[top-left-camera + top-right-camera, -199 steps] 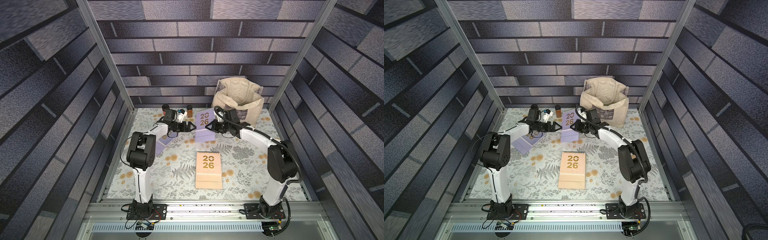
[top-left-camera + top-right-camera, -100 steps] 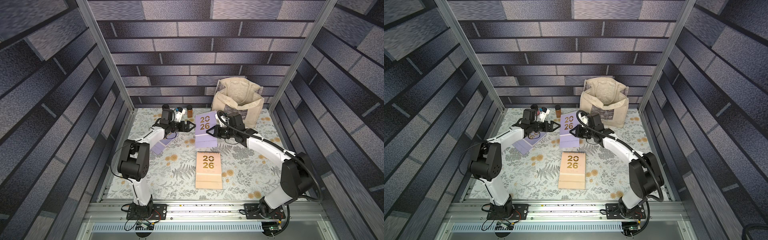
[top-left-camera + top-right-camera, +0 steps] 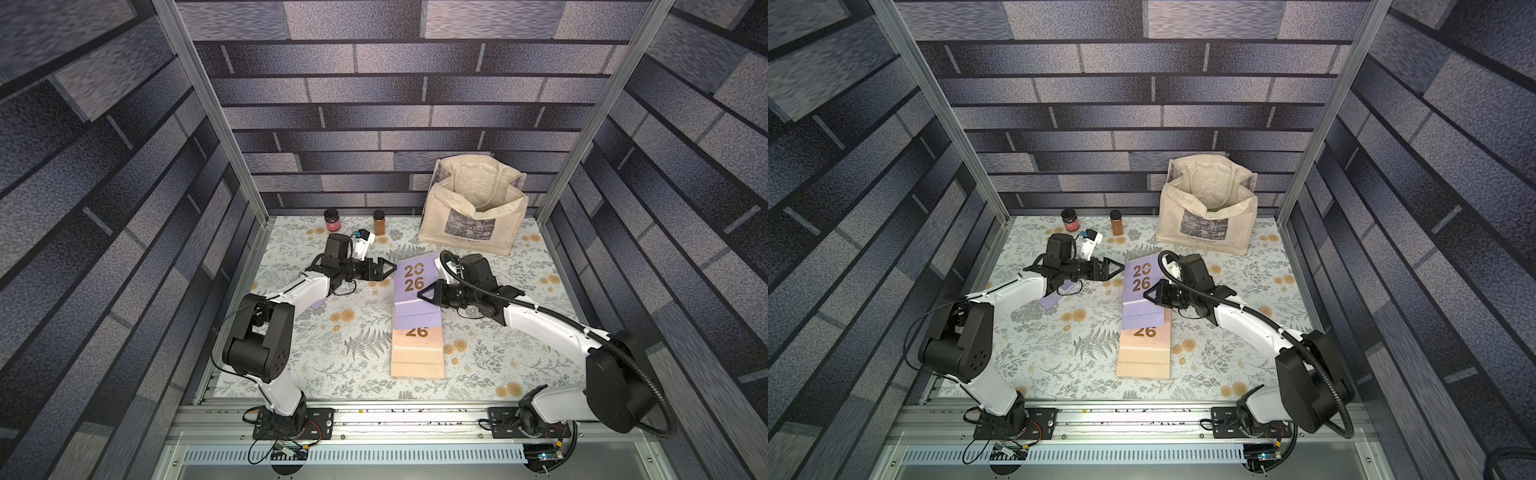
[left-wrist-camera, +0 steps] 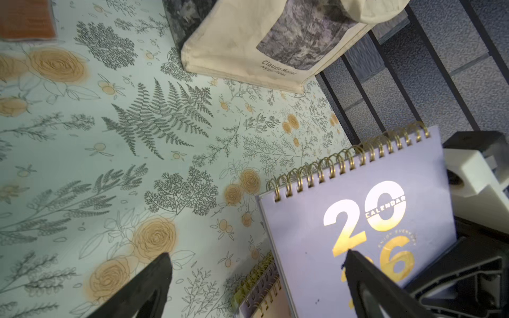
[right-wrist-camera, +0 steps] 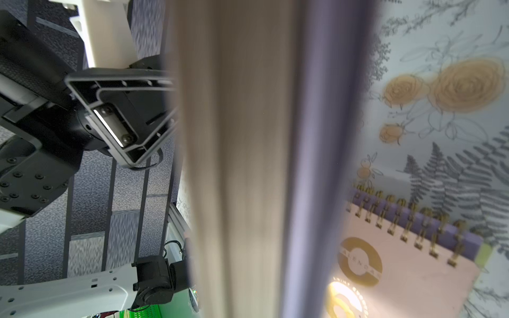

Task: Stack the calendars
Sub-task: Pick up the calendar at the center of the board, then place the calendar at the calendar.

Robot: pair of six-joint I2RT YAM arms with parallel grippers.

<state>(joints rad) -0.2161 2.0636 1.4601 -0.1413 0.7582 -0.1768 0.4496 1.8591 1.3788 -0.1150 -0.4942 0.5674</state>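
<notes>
I see a cream canvas tote bag [image 3: 473, 216] with a grey picture panel standing open at the table's far right corner. Left of it, along the back edge, stand a squat dark jar with a red label [image 3: 332, 220] and a slim amber jar with a black lid [image 3: 379, 222], set apart. All rest on a pale floral-printed table cover [image 3: 357, 357], enclosed by grey brick-patterned walls [image 3: 374, 124].

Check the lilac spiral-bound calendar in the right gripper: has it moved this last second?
Yes. The lilac spiral-bound calendar has shifted away from the cream fabric tote bag toward the flat peach calendar, and now covers that one's far end.
</notes>
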